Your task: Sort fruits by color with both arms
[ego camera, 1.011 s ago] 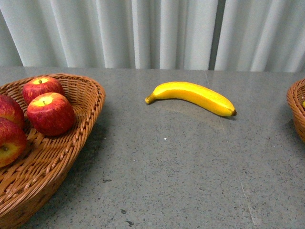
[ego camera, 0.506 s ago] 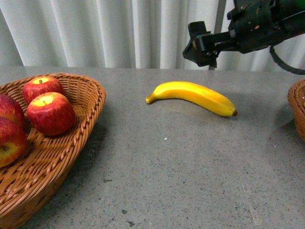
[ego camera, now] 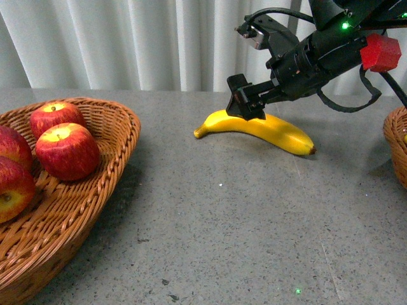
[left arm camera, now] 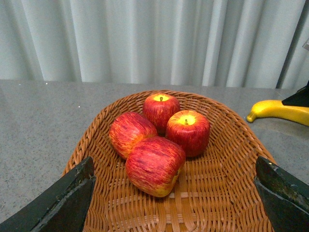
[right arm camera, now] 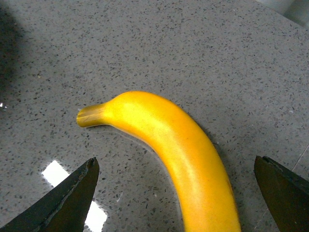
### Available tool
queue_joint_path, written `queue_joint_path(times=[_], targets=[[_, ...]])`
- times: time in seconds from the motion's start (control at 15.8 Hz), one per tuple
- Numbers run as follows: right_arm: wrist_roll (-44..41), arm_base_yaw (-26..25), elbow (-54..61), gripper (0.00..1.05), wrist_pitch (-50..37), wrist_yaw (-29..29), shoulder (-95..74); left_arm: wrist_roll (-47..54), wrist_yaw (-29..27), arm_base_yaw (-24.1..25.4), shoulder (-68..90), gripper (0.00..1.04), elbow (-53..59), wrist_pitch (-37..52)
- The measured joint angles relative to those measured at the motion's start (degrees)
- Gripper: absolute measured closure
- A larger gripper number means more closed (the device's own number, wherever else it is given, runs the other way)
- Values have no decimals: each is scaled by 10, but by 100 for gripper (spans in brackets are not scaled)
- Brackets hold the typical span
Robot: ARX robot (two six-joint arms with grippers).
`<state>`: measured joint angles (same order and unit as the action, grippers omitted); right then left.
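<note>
Here, four apples (left arm camera: 161,145) in the left basket (left arm camera: 231,193); right gripper (right arm camera: 176,193) wide open, empty, over the banana (right arm camera: 169,145).

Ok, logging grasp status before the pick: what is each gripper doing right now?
Left gripper: open, holding nothing, facing the basket of apples.
Right gripper: open, holding nothing, fingers either side of the banana.

Close over 1 banana (right arm camera: 169,145), bright yellow, lying on a grey speckled table (right arm camera: 203,43). Stem end pointing one way, body curving off past the frame edge. 2 dark fingertips (right arm camera: 63,203) of the right gripper (right arm camera: 174,195) spread wide apart, one at each side of the fruit, neither touching it. White glare patches on the table beside the stem-side fingertip.
</note>
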<state>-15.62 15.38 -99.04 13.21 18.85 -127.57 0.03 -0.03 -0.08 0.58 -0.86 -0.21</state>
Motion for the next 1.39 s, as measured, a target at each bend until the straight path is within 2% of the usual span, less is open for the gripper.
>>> queue_joint_path(times=[0.38, 0.44, 0.63, 0.82, 0.89, 1.01, 1.14, 1.2, 1.26, 1.39], targets=[[-54, 4, -36, 6, 60, -67, -52, 0, 0, 0, 0, 7, 0, 0], [-57, 5, -37, 10, 58, -73, -52, 0, 0, 0, 0, 7, 0, 0], [-57, 11, -33, 43, 42, -64, -52, 0, 0, 0, 0, 7, 0, 0], [-21, 10, -24, 70, 3, -24, -51, 0, 0, 0, 0, 7, 0, 0], [3, 6, -13, 71, -30, -2, -47, 0, 0, 0, 0, 7, 0, 0], [92, -18, 37, 71, -131, 82, -4, 0, 0, 0, 0, 7, 0, 0], [201, -81, 120, 71, -259, 141, 103, 0, 0, 0, 0, 7, 0, 0], [227, -127, 173, 71, -292, 157, 166, 0, 0, 0, 0, 7, 0, 0], [231, -168, 217, 71, -282, 159, 213, 0, 0, 0, 0, 7, 0, 0], [183, -261, 295, 71, -203, 129, 267, 0, 0, 0, 0, 7, 0, 0]])
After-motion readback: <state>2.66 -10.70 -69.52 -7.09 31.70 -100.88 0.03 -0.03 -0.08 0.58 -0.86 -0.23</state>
